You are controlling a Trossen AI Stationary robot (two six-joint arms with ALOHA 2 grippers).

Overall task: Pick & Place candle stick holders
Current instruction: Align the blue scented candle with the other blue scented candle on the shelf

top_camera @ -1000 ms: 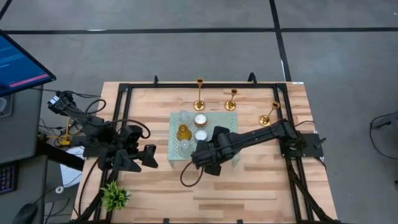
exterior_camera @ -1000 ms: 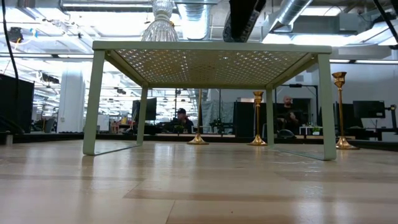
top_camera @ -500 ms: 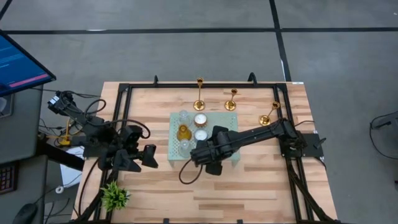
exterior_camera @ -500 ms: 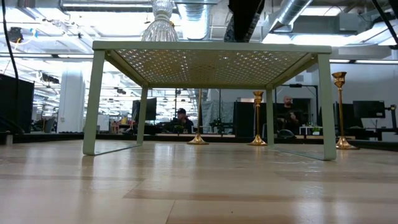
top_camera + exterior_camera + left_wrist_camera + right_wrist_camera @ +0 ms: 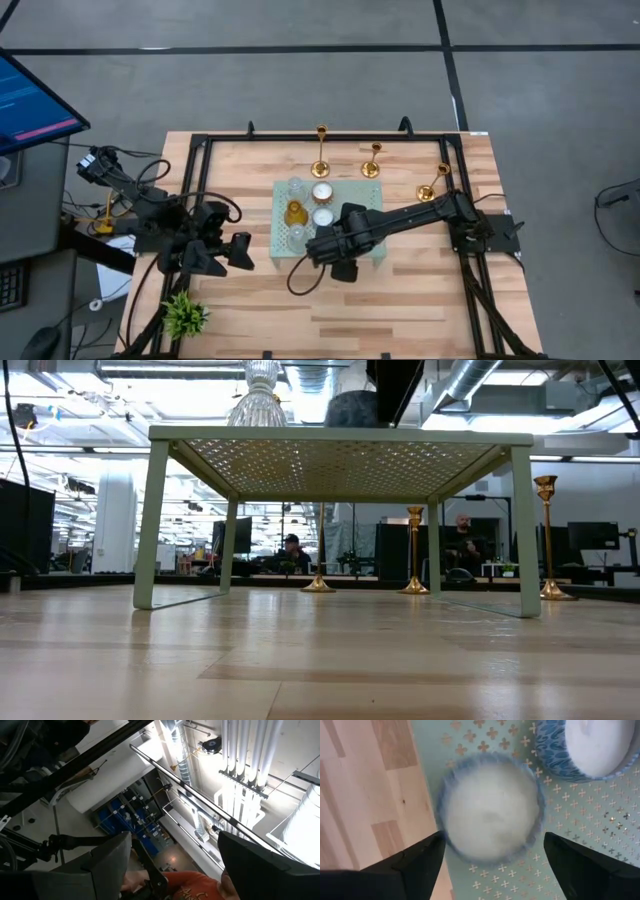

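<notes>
The right gripper hangs spread over the green perforated stand, straddling a blurred round candle. Three gold candle stick holders stand on the table behind it, well apart from the gripper. The left gripper waits spread.

No text, label, brand, number or sign can be read in any view. Coloured lines are shown on the monitor at the table's left in the high view, but no words can be made out. Pale lettering is seen on an orange shirt in the left wrist view, too cut off to be read.
</notes>
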